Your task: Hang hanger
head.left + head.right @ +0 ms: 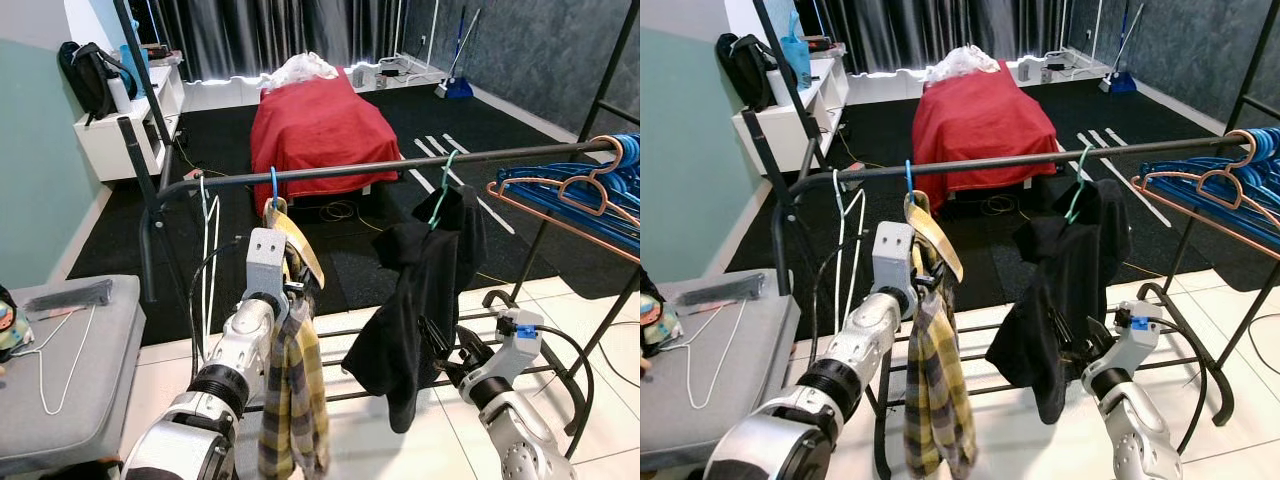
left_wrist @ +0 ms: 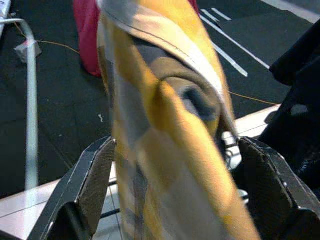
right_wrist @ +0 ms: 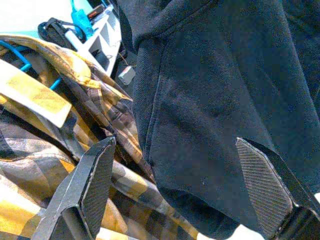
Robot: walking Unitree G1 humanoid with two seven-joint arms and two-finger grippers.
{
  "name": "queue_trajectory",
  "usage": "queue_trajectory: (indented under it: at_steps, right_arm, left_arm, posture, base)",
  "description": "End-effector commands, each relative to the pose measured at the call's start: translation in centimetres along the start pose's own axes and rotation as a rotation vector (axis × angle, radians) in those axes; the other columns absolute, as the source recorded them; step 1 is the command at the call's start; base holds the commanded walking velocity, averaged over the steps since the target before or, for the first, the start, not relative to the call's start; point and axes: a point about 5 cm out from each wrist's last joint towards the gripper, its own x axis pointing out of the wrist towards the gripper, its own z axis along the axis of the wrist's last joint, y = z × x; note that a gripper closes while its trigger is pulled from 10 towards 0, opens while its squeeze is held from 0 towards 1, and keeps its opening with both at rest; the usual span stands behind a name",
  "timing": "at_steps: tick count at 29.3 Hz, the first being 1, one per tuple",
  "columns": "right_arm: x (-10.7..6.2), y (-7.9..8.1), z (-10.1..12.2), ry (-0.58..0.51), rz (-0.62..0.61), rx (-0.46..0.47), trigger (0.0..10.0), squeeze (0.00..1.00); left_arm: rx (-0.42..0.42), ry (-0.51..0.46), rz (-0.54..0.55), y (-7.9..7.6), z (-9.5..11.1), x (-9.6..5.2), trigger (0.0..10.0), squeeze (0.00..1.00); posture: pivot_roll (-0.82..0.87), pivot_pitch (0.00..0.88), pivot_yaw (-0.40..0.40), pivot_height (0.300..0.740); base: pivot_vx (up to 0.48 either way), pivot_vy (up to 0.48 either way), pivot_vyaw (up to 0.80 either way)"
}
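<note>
Beside plaid shirt (image 1: 292, 400), raised left pincer (image 1: 296, 290)

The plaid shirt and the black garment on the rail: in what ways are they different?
The plaid shirt is yellow and grey check on a blue hanger; the black garment is plain dark on a green hanger. The left gripper stands open around the shirt; the right gripper is open just before the black garment. Both hang from the same rail.

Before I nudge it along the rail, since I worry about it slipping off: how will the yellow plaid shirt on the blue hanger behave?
The yellow plaid shirt hangs in soft folds, so it is probably floppy and light. On its thin blue hanger it may swing when pushed.
</note>
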Motion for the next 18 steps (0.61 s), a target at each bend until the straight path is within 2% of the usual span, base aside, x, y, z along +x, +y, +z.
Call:
queue_trajectory:
  at_steps: [1,3,6,7,9,10,11,12,13,15,16,18]
  right_arm:
    - [0.1,0.2,0.1,0.003,0.007,-0.003,10.0,0.0]
    - [0.1,0.2,0.1,0.003,0.007,-0.002,10.0,0.0]
    - [0.1,0.2,0.1,0.003,0.01,0.003,10.0,0.0]
    - [0.1,0.1,0.1,0.003,0.012,0.006,10.0,0.0]
    - [0.1,0.1,0.1,0.003,0.012,0.006,10.0,0.0]
    - [0.1,0.1,0.1,0.004,0.014,0.007,10.0,0.0]
    - [0.1,0.1,0.1,0.004,0.014,0.007,10.0,0.0]
    - [0.1,0.0,0.2,0.006,0.017,0.01,10.0,0.0]
    - [0.1,0.0,0.2,0.006,0.017,0.01,10.0,0.0]
    - [0.1,-0.1,0.3,0.013,0.024,0.013,10.0,0.0]
    - [0.1,-0.1,0.3,0.017,0.026,0.013,10.0,0.0]
    - [0.1,-0.1,0.3,0.017,0.026,0.013,10.0,0.0]
  left_arm:
    - [0.01,0.005,0.009,0.9,-0.6,-0.4,10.0,1.0]
    - [0.007,-0.018,-0.085,1.5,-0.9,-1.1,10.0,1.0]
    - [-0.055,-0.105,-0.321,2.6,-1.0,-3.9,10.0,1.0]
    - [-0.088,-0.16,-0.356,3.5,-0.3,-5.1,10.0,1.0]
    - [-0.088,-0.16,-0.356,3.5,-0.3,-5.1,10.0,1.0]
    - [-0.105,-0.196,-0.371,4.1,0.2,-5.9,10.0,1.0]
    - [-0.105,-0.196,-0.371,4.1,0.2,-5.9,10.0,1.0]
    - [-0.118,-0.25,-0.35,5.4,1.2,-6.9,10.0,1.0]
    - [-0.118,-0.25,-0.35,5.4,1.2,-6.9,10.0,1.0]
    - [-0.16,-0.357,-0.294,7.0,3.4,-8.6,10.0,1.0]
    - [-0.162,-0.393,-0.269,7.3,4.1,-9.1,10.0,1.0]
    - [-0.162,-0.393,-0.269,7.3,4.1,-9.1,10.0,1.0]
  posture:
    - [-0.22,0.0,0.054,0.74]
    - [-0.22,0.0,0.055,0.74]
    - [-0.2,0.0,0.043,0.74]
    - [-0.19,0.0,0.038,0.74]
    - [-0.19,0.0,0.038,0.74]
    - [-0.19,0.0,0.038,0.74]
    - [-0.19,0.0,0.038,0.74]
    - [-0.17,0.0,0.02,0.74]
    - [-0.17,0.0,0.02,0.74]
    - [-0.16,0.0,0.008,0.74]
    - [-0.15,0.0,0.006,0.74]
    - [-0.15,0.0,0.006,0.74]
  base:
    - [0.0,0.0,0.0]
    - [0.0,0.0,0.0]
    - [0.0,0.0,0.0]
    - [0.0,0.0,0.0]
    - [0.0,0.0,0.0]
    - [0.0,0.0,0.0]
    - [0.0,0.0,0.0]
    - [0.0,0.0,0.0]
    - [0.0,0.0,0.0]
    - [0.0,0.0,0.0]
    - [0.0,0.0,0.0]
    - [0.0,0.0,0.0]
